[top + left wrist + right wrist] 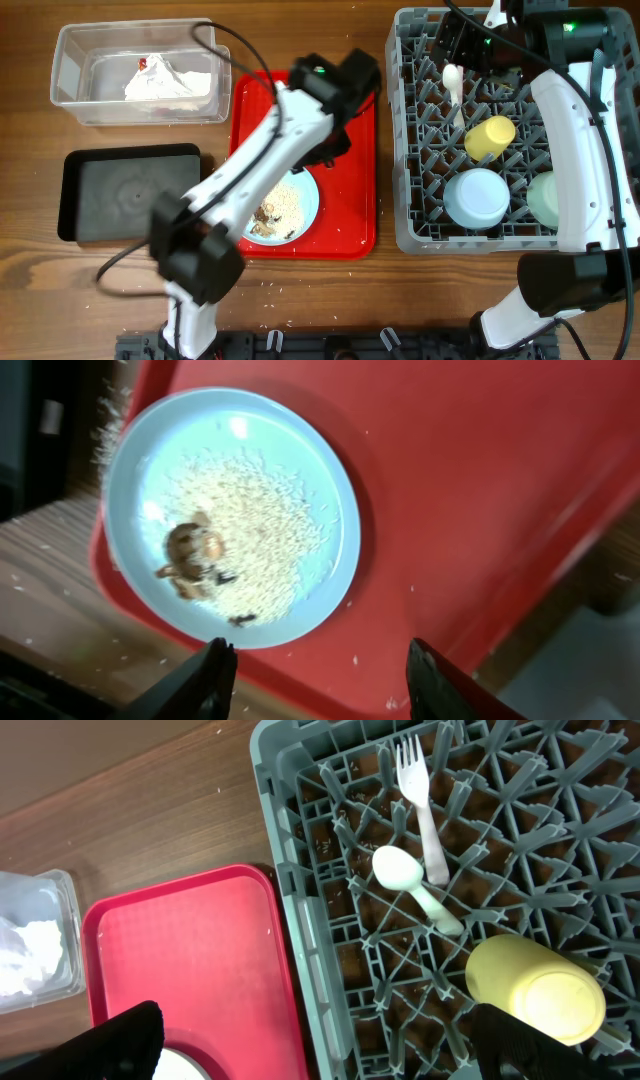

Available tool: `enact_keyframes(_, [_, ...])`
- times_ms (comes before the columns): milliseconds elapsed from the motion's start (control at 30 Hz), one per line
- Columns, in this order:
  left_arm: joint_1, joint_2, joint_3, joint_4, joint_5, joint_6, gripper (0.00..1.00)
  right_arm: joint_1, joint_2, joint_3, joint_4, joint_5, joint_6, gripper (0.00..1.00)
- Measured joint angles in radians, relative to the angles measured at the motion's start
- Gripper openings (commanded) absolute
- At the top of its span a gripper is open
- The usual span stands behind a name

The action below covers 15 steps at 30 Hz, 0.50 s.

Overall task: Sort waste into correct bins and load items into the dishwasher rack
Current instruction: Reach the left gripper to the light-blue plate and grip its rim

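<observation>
A light blue plate (290, 205) with white rice and brownish scraps (195, 550) sits on the red tray (355, 200). My left gripper (320, 680) is open and empty above the tray beside the plate; in the overhead view it (327, 150) hangs over the tray's middle. The grey rack (415, 200) holds a white spoon (405, 880), a white fork (420, 800), a yellow cup (489, 136), a light blue bowl (476, 197) and a mint bowl (548, 198). My right gripper (320, 1040) is open and empty over the rack's left rim (457, 40). The crumpled napkin (165, 80) lies in the clear tub (70, 95).
The shallow black tray (130, 195) lies at the left, below the clear tub. Loose rice grains are scattered on the red tray and on the wooden table near its front edge. The left arm crosses the tray diagonally; the right arm runs along the rack's right side.
</observation>
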<state>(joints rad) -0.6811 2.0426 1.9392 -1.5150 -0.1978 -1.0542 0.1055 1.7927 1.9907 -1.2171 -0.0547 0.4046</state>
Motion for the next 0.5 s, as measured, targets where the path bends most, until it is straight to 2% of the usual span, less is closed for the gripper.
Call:
enact_keyframes(133, [-0.015, 0.133, 0.000, 0.032, -0.004, -0.060, 0.55, 0.000, 0.000, 0.000, 0.001, 0.000, 0.000, 1.00])
enact_keyframes(300, [-0.006, 0.203, 0.000, 0.055, -0.008, -0.086, 0.48, 0.000, 0.000, 0.000, 0.001, 0.000, 0.003, 1.00])
enact_keyframes(500, [-0.001, 0.249, 0.000, 0.075, -0.012, -0.090, 0.47, 0.000, 0.000, 0.000, 0.001, 0.000, 0.003, 1.00])
